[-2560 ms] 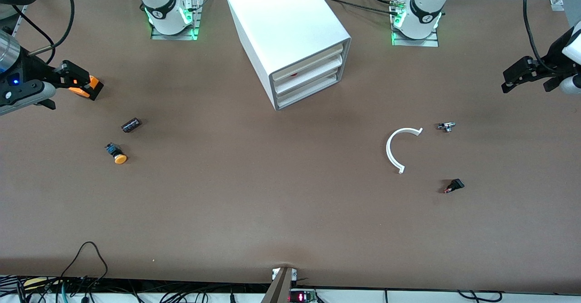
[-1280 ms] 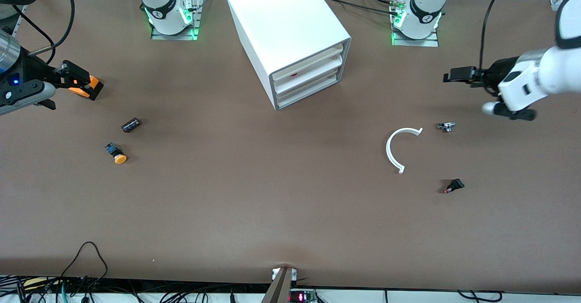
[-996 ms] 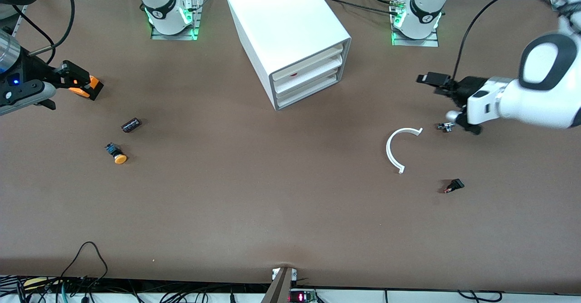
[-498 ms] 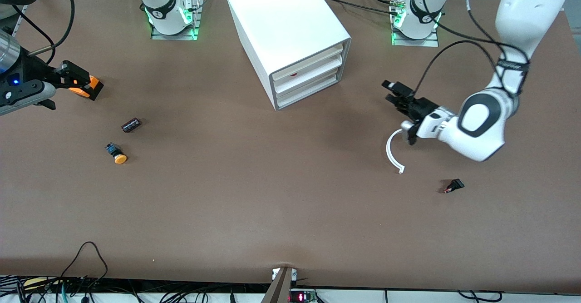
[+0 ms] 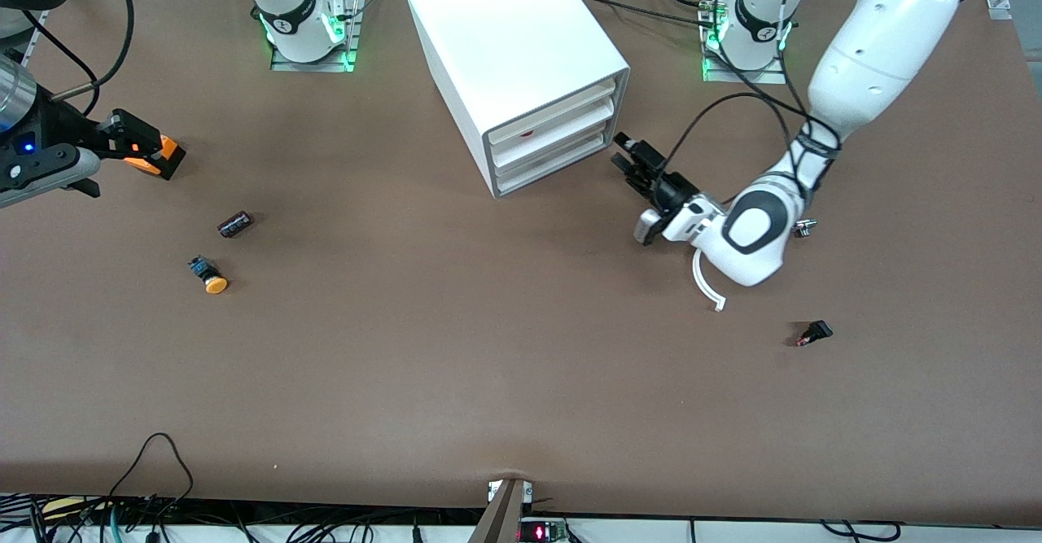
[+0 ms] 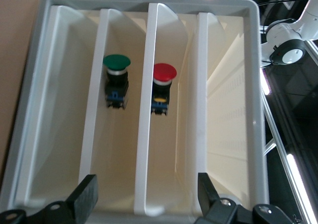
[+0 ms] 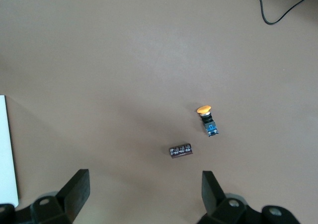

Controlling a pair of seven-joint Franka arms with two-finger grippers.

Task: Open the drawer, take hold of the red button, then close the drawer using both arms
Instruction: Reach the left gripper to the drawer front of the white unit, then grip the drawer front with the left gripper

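A: Left gripper [image 5: 634, 155]?

B: Hung just in front of the cabinet [image 5: 513, 46], which stood mid-way along the robots' edge of the worktop. Fingers [image 6: 85, 196] spread, nothing between them.

A: The button [image 6: 164, 87]?

B: Lay in a drawer of the cabinet, red cap up, one divider away from a green-capped button [image 6: 117, 80]. Which of the stacked drawers it was, I could not tell.

A: Right gripper [image 5: 130, 142]?

B: Waited over the worktop's edge at the right arm's end. Its fingers [image 7: 74, 190] were apart and empty. The orange-yellow button [image 5: 210, 276] and a dark cylinder [image 5: 235, 223] lay nearby on the worktop [image 5: 488, 348].
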